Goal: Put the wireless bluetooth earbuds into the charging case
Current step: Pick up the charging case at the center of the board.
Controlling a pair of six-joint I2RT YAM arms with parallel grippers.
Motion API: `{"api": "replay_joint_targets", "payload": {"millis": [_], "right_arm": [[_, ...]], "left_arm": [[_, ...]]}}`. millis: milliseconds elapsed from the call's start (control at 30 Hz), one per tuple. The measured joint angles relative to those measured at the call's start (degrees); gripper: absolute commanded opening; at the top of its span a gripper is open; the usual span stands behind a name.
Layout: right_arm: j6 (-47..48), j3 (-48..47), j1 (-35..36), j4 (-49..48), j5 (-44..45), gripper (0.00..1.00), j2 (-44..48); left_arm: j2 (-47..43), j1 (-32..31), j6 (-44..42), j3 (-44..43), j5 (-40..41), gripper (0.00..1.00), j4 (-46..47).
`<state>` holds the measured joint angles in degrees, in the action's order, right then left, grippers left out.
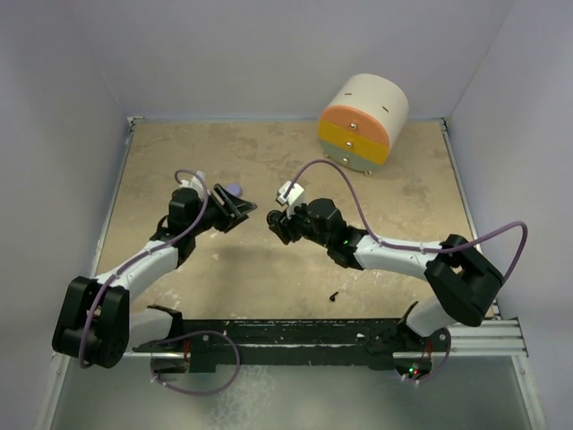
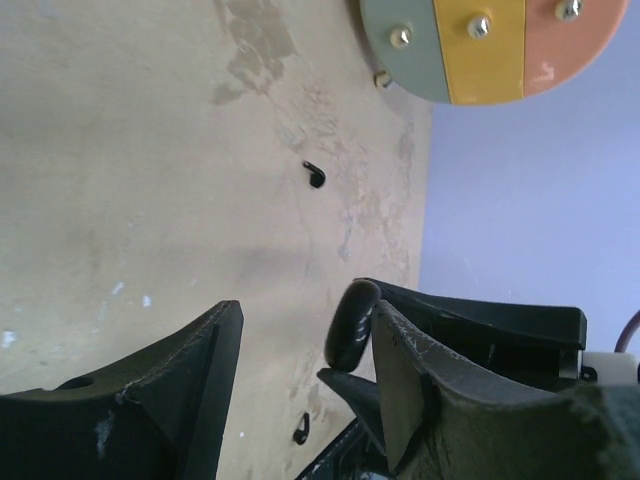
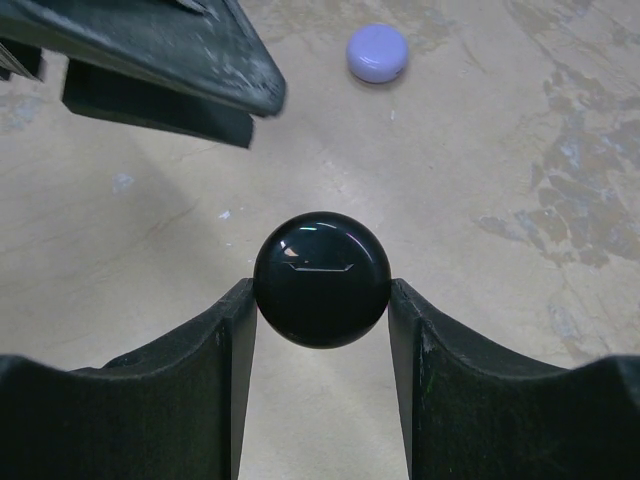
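Your right pincer (image 3: 322, 292) pinches the black charging case (image 3: 321, 268) by its rim; the left pincer (image 2: 305, 312), just ahead of it, stands spread and empty; the black earbud (image 1: 333, 295) lies loose on the table (image 1: 407, 193) behind your right pincer, well apart; apparently nothing is inserted yet; no lilac earbud shows.

No legible text or markings

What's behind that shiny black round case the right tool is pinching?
Beyond the black case, pinched in the right tool, you see tabletop, a lilac round case and the left tool. The patch of table directly behind it is covered.
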<state>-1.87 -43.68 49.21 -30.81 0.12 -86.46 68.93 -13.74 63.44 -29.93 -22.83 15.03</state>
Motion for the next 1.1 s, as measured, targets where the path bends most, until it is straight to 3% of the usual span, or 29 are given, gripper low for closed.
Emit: {"api": "replay_joint_targets", "payload": {"millis": [200,1100], "right_arm": [[0.52,0.00,-0.17,0.09,-2.49,0.42,0.07],[-0.15,-2.47,-0.50,0.94,-4.44,0.41,-2.54]], "left_arm": [[1.62,-5.22,1.49,0.28,0.35,0.53,5.55],[0.50,-8.44,2.56,6.73,2.29,0.47,13.86]]}}
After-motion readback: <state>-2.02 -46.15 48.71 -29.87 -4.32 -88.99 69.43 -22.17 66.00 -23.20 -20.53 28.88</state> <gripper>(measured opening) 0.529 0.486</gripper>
